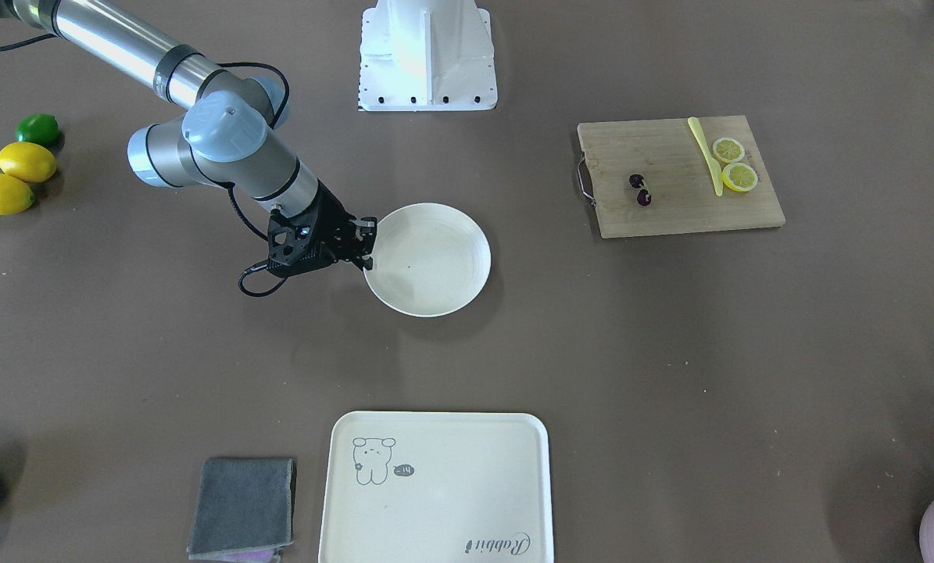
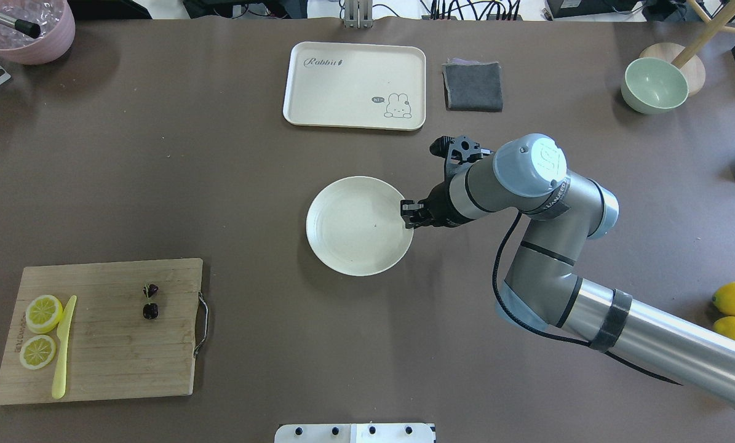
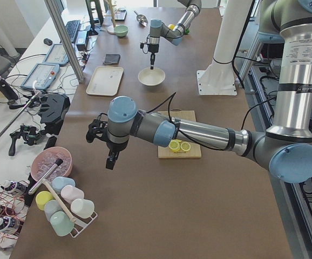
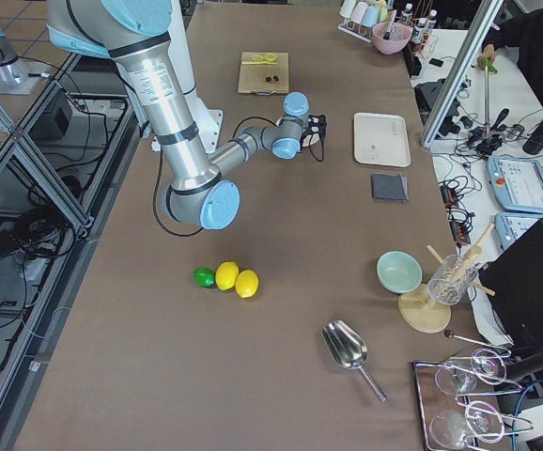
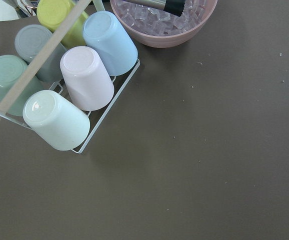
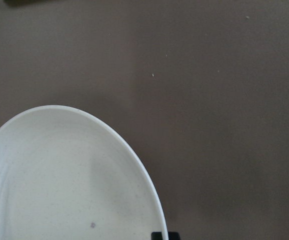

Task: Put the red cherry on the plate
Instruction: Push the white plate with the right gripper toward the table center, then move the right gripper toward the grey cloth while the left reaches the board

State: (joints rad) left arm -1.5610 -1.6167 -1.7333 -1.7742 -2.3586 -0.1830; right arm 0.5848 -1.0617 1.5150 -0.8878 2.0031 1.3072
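Brown table (image 2: 219, 154) with two arms at work. The right arm (image 2: 545, 258) enters from the lower right of the overhead view, bends at the elbow and turns its wrist toward the table's middle. The right gripper (image 2: 408, 215) points down at the rim of the plate (image 2: 355, 246), on the side toward the robot's right. In its wrist view two dark fingertips sit just at that rim, one on each side; the jaws pinch the rim.

The left arm (image 3: 199, 132) stretches high above the table's left end. The left gripper (image 3: 111, 161) hangs downward over bare table near a pink bowl (image 5: 184, 35) and a wire rack of upturned cups (image 5: 84, 85). Its jaw setting cannot be told.

Containers:
- **Tray:** the cream tray (image 2: 342, 86), printed with a small animal, lies at the far edge.
- **Cutting board:** the wooden cutting board (image 2: 109, 344) lies on the robot's left. It bears two lemon slices (image 2: 43, 312) and a yellow knife (image 2: 63, 347) at its outer end.
- **Plate:** it lies flat at the centre, a tiny dark speck inside.
- **Pink bowl:** it holds ice cubes and a dark-tipped handle.
- **Green bowl:** a pale green bowl (image 2: 653, 86) stands at the far right.

Two red cherries lie on the cutting board nearer its metal handle, well apart from the plate.
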